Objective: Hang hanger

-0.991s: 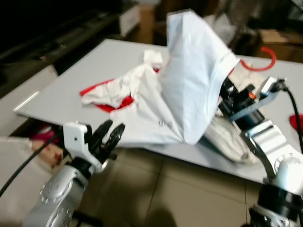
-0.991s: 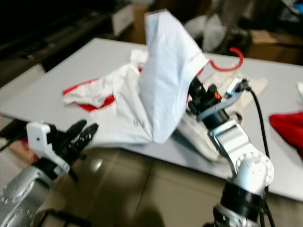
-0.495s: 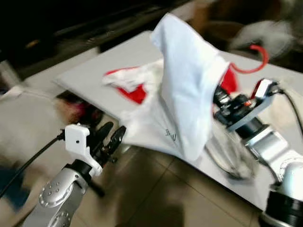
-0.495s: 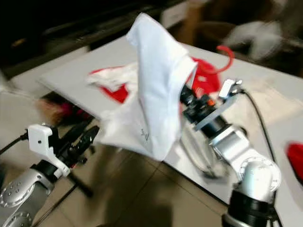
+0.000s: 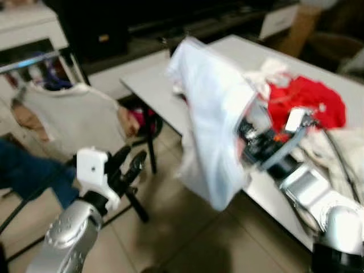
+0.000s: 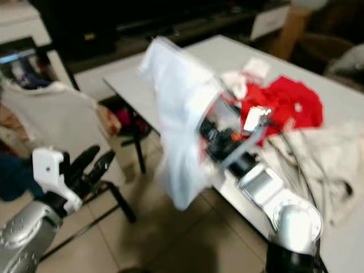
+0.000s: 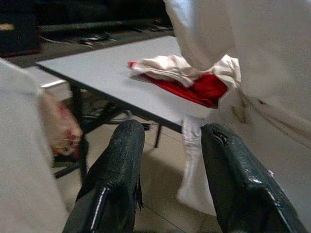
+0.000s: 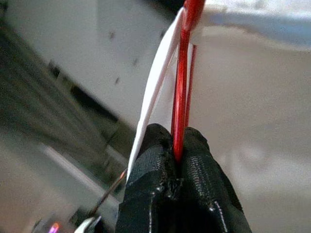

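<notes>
Your right gripper [image 8: 177, 155] has its two black fingers pinched tight on the thin red plastic hanger [image 8: 183, 73], which carries a white cloth shirt [image 5: 213, 122] draped over it, held up beside the corner of the pale grey table [image 5: 153, 79]. Your left gripper [image 7: 167, 179] is held above table height over the tiled floor [image 5: 170, 239], fingers apart and holding nothing. A red garment [image 5: 307, 102] lies heaped on the table, and a beige top [image 5: 74, 116] hangs at your left

Home laundry corner — table [image 5: 153, 85], clothes [image 5: 307, 99]
</notes>
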Controlling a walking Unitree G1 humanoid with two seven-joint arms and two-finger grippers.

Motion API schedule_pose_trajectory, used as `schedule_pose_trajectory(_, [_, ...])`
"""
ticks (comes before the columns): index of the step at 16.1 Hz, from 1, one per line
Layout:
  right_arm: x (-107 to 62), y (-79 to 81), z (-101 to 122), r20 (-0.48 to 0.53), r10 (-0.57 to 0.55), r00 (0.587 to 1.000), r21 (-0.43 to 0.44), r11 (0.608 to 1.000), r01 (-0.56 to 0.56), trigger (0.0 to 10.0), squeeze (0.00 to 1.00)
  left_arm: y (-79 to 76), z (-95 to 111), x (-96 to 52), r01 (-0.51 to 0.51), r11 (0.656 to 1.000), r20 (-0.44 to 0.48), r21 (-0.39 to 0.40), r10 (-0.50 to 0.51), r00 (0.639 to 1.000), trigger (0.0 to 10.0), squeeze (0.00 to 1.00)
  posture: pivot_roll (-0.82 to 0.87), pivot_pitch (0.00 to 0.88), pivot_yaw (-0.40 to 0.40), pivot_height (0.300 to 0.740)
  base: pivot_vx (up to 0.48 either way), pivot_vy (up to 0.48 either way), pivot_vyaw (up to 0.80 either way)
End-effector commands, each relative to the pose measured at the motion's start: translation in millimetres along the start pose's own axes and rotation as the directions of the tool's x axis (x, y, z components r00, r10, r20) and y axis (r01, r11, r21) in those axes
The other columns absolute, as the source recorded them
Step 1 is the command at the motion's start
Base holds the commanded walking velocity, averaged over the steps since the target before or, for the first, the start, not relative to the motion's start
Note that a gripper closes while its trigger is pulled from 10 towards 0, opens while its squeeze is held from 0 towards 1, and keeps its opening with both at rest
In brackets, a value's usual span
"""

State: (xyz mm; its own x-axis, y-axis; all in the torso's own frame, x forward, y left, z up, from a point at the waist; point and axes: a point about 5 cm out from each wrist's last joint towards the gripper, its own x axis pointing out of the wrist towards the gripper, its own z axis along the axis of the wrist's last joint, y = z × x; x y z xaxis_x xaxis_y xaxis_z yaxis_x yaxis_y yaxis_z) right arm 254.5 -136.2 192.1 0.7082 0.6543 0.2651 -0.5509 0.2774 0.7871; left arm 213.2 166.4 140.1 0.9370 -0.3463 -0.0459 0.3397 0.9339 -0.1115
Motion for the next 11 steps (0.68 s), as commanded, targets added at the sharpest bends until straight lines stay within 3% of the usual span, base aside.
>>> schedule_pose_trajectory(1, [-3.0, 1.4, 2.3, 0.006, -0.009, 1.0, -0.024, 1.0, 0.009, 10.0, 0.0, -2.1, 0.1, -2.0, 0.0, 1.0, 0.0, -0.009, 0.0, 1.0, 10.0, 0.0, -0.1, 0.0, 0.044, 0.74, 0.0, 0.0, 0.8])
schedule_pose_trajectory(4, [-6.2, -1.7, -2.0, -0.039, -0.021, 0.999, -0.044, 0.999, 0.02, 10.0, 0.0, -3.0, -1.0, -5.6, -0.008, 1.0, 0.002, -0.015, 0.008, 1.0, 10.0, 0.0, -0.09, 0.0, 0.031, 0.74, 0.0, 0.0, 0.8])
schedule_pose_trajectory(11, [-14.0, -12.1, -1.0, -0.121, -0.067, 0.99, -0.13, 0.99, 0.051, 10.0, 0.0, -4.5, -3.3, -9.1, -0.025, 0.999, 0.003, -0.02, 0.025, 1.0, 10.0, 0.0, -0.08, 0.0, 0.006, 0.74, 0.0, 0.298, 0.8])
